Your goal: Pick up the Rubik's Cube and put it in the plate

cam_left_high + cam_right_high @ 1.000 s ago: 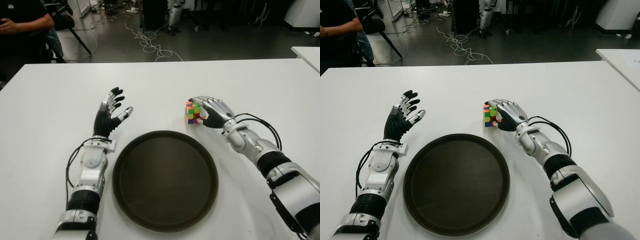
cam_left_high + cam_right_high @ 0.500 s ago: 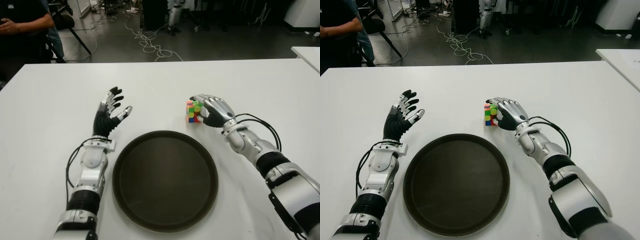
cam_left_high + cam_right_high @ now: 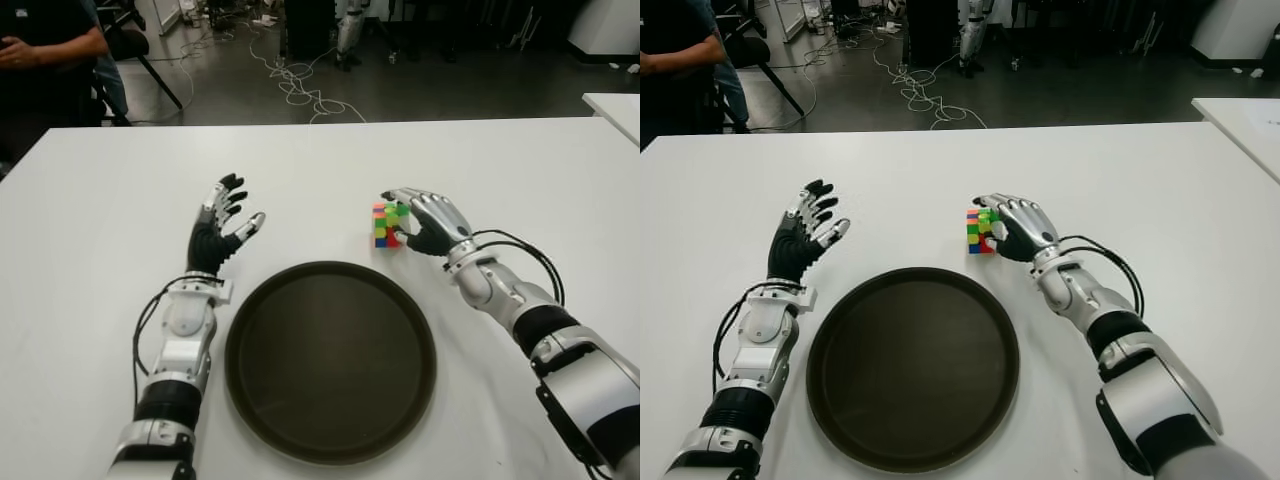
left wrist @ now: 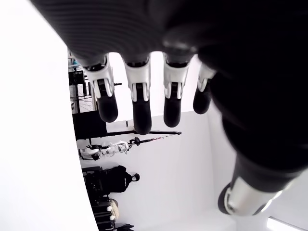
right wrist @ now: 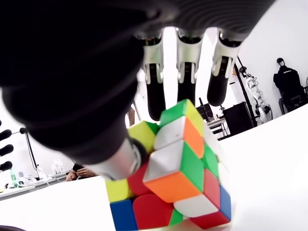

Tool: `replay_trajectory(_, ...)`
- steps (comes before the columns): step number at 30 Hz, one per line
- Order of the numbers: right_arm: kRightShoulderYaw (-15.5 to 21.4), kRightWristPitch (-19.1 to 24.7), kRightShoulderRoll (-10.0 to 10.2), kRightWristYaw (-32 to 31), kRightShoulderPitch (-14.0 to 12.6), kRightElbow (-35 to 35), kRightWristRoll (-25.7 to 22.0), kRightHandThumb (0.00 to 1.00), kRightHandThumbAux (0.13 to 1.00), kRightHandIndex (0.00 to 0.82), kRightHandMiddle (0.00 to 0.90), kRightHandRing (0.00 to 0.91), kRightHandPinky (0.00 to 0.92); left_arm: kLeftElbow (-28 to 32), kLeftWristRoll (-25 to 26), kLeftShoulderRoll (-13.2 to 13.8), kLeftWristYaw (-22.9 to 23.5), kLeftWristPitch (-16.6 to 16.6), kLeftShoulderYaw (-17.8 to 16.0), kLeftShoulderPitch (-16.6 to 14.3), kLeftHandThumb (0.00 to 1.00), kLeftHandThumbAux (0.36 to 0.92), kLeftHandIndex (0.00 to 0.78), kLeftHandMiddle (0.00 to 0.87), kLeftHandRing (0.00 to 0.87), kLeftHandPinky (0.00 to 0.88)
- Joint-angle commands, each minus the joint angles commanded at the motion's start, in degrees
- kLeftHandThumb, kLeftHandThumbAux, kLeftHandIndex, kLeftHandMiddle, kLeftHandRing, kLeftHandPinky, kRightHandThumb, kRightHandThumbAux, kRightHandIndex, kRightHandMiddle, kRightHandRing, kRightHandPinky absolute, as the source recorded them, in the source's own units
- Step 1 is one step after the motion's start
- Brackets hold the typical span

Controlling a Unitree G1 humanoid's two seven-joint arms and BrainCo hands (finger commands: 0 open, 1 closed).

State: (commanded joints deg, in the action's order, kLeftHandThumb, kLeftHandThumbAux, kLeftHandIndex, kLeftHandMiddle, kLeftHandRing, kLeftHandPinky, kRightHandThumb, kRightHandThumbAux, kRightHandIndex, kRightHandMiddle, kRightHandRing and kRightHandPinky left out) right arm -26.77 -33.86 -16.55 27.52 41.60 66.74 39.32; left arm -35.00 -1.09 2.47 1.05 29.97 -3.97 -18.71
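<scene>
The Rubik's Cube (image 3: 385,226) is on the white table (image 3: 500,170), just beyond the far right rim of the round dark plate (image 3: 330,360). My right hand (image 3: 420,222) is closed around it from the right. In the right wrist view the thumb (image 5: 96,144) presses the cube's (image 5: 178,183) side and three fingers arch over its top. The cube looks tilted, with its lower edge at the table. The plate holds nothing. My left hand (image 3: 222,228) is raised open to the left of the plate, its fingers (image 4: 139,106) spread.
A seated person (image 3: 40,40) is beyond the table's far left corner. Cables (image 3: 300,85) trail over the floor behind the table. A second white table's corner (image 3: 615,105) shows at the far right.
My right hand and the cube are almost where they were. The left hand has barely moved.
</scene>
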Motion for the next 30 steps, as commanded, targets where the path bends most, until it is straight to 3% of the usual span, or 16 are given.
replay_trajectory(11, 0.38, -0.4, 0.21, 0.32, -0.01, 0.27, -0.3, 0.581, 0.843, 0.213, 0.293, 0.294, 0.252, -0.38, 0.44, 0.14, 0.43, -0.21, 0.07, -0.25, 0.035, 0.728, 0.083, 0.154, 0.144, 0.127)
replay_trajectory(19, 1.15, -0.75, 0.68, 0.22, -0.09, 0.64, -1.05, 0.531, 0.85, 0.222, 0.292, 0.299, 0.292, -0.62, 0.07, 0.34, 0.27, 0.08, 0.19, -0.37, 0.034, 0.717, 0.081, 0.151, 0.141, 0.124)
replay_trajectory(26, 1.16, -1.74, 0.58, 0.88, -0.1, 0.78, -1.04, 0.588, 0.853, 0.223, 0.315, 0.322, 0.287, -0.54, 0.1, 0.44, 0.39, -0.43, 0.27, -0.41, 0.027, 0.709, 0.08, 0.153, 0.141, 0.119)
replay_trajectory(30, 0.98, -1.86, 0.49, 1.24, 0.02, 0.91, -0.8, 0.541, 0.854, 0.228, 0.326, 0.323, 0.286, -0.57, 0.18, 0.35, 0.27, -0.43, 0.22, -0.44, 0.031, 0.708, 0.083, 0.155, 0.143, 0.128)
